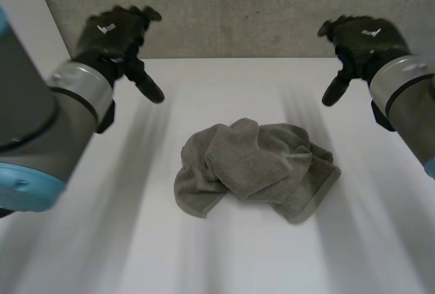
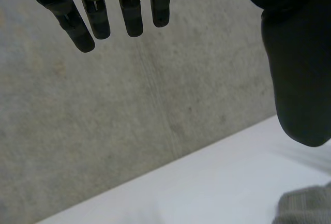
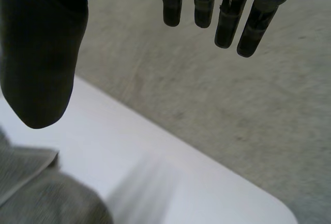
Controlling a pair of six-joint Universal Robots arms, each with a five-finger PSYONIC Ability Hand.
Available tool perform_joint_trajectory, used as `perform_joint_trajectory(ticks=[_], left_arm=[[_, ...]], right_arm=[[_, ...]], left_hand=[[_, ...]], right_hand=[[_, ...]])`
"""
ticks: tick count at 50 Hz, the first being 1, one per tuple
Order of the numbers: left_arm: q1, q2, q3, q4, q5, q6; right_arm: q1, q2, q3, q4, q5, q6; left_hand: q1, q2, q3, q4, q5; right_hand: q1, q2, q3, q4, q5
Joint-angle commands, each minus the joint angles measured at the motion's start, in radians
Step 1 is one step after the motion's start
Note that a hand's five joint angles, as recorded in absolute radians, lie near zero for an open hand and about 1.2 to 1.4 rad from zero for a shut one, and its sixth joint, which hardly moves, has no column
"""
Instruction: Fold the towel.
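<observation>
Head view: a crumpled grey terry towel [image 1: 255, 168] lay in the middle of the white counter [image 1: 204, 260]. The left robot hand [image 1: 112, 36] and the right robot hand [image 1: 360, 39] hung well apart from it. Left wrist view: its fingers [image 2: 132, 12] were straight and held nothing. Right wrist view: those fingers [image 3: 227, 19] were straight and empty too.

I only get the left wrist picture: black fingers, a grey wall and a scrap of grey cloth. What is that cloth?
Observer: A grey towel, crumpled in a heap in the middle of the white table, not folded.
Operator: Is anything holding it?
Observer: No. In the head view the left hand and the right hand are raised beyond it, one to each side, apart from the towel.
Operator: What is the other hand doing?
Observer: The right wrist view shows its fingers straight, the thumb apart, nothing between them.
</observation>
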Motion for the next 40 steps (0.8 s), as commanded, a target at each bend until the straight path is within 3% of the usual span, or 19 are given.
perform_joint_trajectory(ticks=[1,6,13,15,16,17,18,19,20,21,22,23,24,26,34,40], left_arm=[[-0.011,-0.178,-0.019,0.096,0.042,0.013],[-0.031,-0.33,-0.008,0.106,0.108,0.073],[-0.077,-0.475,0.045,0.106,0.139,0.146],[-0.089,-0.503,0.058,0.102,0.136,0.165],[-0.1,-0.52,0.061,0.097,0.132,0.18],[-0.1,-0.52,0.061,0.097,0.132,0.18],[-0.109,-0.528,0.059,0.096,0.129,0.195],[-0.117,-0.529,0.053,0.094,0.128,0.205],[-0.117,-0.529,0.053,0.094,0.128,0.205],[-0.123,-0.525,0.044,0.091,0.126,0.203],[-0.127,-0.514,0.026,0.082,0.125,0.202],[-0.127,-0.514,0.026,0.082,0.125,0.202],[-0.129,-0.487,0.003,0.068,0.122,0.199],[-0.129,-0.435,-0.026,0.053,0.116,0.196],[-0.132,-0.124,-0.303,0.033,0.103,0.165],[-0.172,0.116,-0.545,0.033,0.116,0.166]], right_arm=[[-0.033,0.132,0.095,0.006,-0.151,-0.129],[-0.059,0.212,0.151,-0.007,-0.162,-0.149],[-0.076,0.338,0.151,-0.034,-0.167,-0.137],[-0.075,0.358,0.151,-0.053,-0.167,-0.137],[-0.075,0.358,0.151,-0.053,-0.167,-0.137],[-0.076,0.361,0.151,-0.057,-0.17,-0.137],[-0.076,0.361,0.151,-0.057,-0.17,-0.137],[-0.079,0.361,0.151,-0.063,-0.172,-0.135],[-0.082,0.361,0.151,-0.068,-0.173,-0.135],[-0.082,0.361,0.151,-0.068,-0.173,-0.135],[-0.084,0.361,0.151,-0.07,-0.176,-0.135],[-0.085,0.358,0.154,-0.07,-0.181,-0.135],[-0.085,0.358,0.154,-0.07,-0.181,-0.135],[-0.087,0.344,0.161,-0.07,-0.192,-0.135],[-0.085,0.158,0.229,-0.016,-0.342,-0.173],[-0.07,0.099,0.26,0.081,-0.394,-0.252]], left_hand=[[-0.057,-0.055,-0.044,-0.066,-0.192],[-0.046,-0.044,-0.032,-0.054,-0.18],[-0.008,-0.006,0.006,-0.016,-0.143],[0.066,0.068,0.079,0.058,-0.069],[0.15,0.152,0.164,0.142,0.015],[0.151,0.153,0.165,0.143,0.016],[0.265,0.266,0.278,0.256,0.13],[0.46,0.462,0.474,0.452,0.326],[0.462,0.464,0.476,0.454,0.327],[0.718,0.72,0.732,0.71,0.583],[0.918,0.92,0.932,0.91,0.783],[0.92,0.922,0.934,0.912,0.785],[1.074,1.076,1.088,1.066,0.94],[1.125,1.127,1.138,1.117,0.99],[1.125,1.127,1.139,1.117,0.991],[1.079,1.081,1.093,1.071,0.944]], right_hand=[[-0.055,-0.08,-0.072,-0.085,-0.056],[-0.055,-0.08,-0.072,-0.085,-0.056],[-0.055,-0.08,-0.072,-0.085,-0.056],[0.185,0.161,0.169,0.155,0.185],[0.187,0.163,0.17,0.157,0.186],[0.422,0.398,0.406,0.392,0.422],[0.425,0.4,0.408,0.395,0.424],[0.698,0.674,0.681,0.668,0.697],[0.918,0.894,0.902,0.889,0.918],[0.921,0.897,0.904,0.891,0.92],[1.159,1.135,1.142,1.129,1.158],[1.166,1.142,1.15,1.136,1.166],[1.166,1.142,1.15,1.136,1.166],[1.166,1.142,1.15,1.136,1.166],[1.166,1.142,1.15,1.136,1.166],[1.166,1.142,1.15,1.136,1.166]])
